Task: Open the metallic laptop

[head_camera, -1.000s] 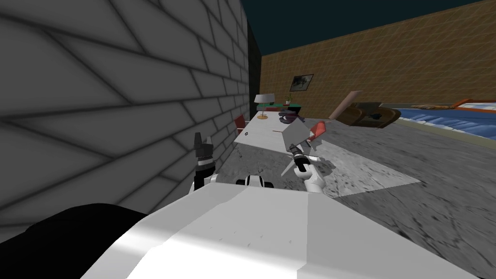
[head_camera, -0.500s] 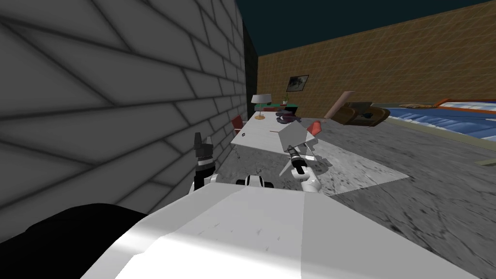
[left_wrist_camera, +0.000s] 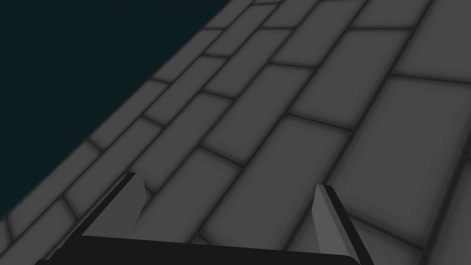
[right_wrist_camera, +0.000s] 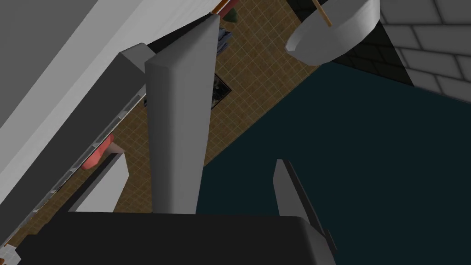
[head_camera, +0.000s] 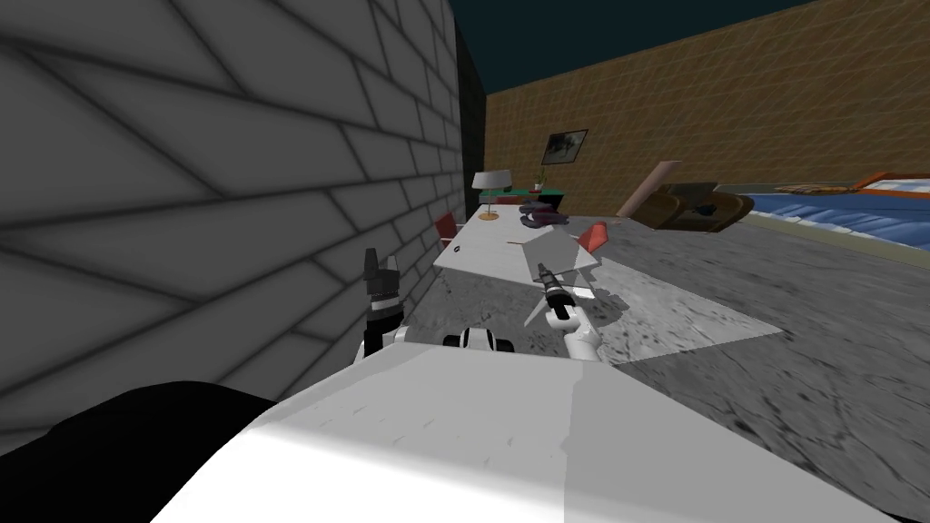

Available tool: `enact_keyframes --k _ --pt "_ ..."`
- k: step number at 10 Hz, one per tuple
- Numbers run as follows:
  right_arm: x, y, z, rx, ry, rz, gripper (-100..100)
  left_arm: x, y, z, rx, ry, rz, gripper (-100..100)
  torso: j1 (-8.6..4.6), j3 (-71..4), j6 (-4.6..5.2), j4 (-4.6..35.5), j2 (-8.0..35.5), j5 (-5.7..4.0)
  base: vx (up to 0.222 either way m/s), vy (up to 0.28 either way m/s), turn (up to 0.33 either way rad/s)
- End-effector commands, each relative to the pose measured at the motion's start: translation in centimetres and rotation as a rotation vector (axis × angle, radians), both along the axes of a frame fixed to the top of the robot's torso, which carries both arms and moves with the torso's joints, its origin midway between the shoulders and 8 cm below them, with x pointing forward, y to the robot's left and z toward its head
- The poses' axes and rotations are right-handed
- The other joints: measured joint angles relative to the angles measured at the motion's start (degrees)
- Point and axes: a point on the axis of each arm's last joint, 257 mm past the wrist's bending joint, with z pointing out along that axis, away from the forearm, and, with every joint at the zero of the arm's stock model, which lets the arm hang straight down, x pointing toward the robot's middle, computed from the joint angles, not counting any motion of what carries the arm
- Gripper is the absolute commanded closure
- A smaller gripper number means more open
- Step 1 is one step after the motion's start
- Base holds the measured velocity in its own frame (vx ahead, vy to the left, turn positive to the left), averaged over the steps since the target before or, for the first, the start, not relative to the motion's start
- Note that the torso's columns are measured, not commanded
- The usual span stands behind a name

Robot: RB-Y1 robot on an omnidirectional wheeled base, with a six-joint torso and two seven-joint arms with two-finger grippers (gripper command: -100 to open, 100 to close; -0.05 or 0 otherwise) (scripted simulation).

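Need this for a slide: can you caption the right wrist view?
Open right hand straddling the edge of the grey laptop lid.

The head camera looks forward along the brick wall (head_camera: 227, 182) filling the frame's left, toward a table (head_camera: 481, 254) ahead. The left wrist camera faces that wall, close. The right wrist camera sits right against the laptop (right_wrist_camera: 179, 129), tilted up at the lamp (right_wrist_camera: 333, 34) seen mid-frame from the head.

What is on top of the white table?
A lamp, a dark purple heap, a small ring and the grey laptop, lid partly up at my right pincer. The lid hides the table behind it.
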Motion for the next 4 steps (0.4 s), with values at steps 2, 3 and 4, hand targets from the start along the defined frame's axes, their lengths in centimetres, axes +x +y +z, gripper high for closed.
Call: enact_keyframes --k 2,3,4 --pt "2.0 -0.9 1.9 -0.002 0.004 -0.03 -100 0.0 0.0 0.0 0.0 0.0 0.0 0 0.07 -0.11 0.01 -0.02 -0.14 0.04 -0.072 -0.012 0.073" --pt "2.5 -1.1 2.6 -0.004 0.003 -0.038 -100 0.0 0.0 0.0 0.0 0.0 0.0 0 0.1 -0.09 0.0 0.06 -0.09 0.11 -0.081 -0.007 0.069" --pt "3.0 -1.3 3.2 -0.005 0.002 -0.046 -100 0.0 0.0 0.0 0.0 0.0 0.0 0 0.15 -0.02 0.01 0.09 0.02 0.13 -0.087 -0.002 0.063"
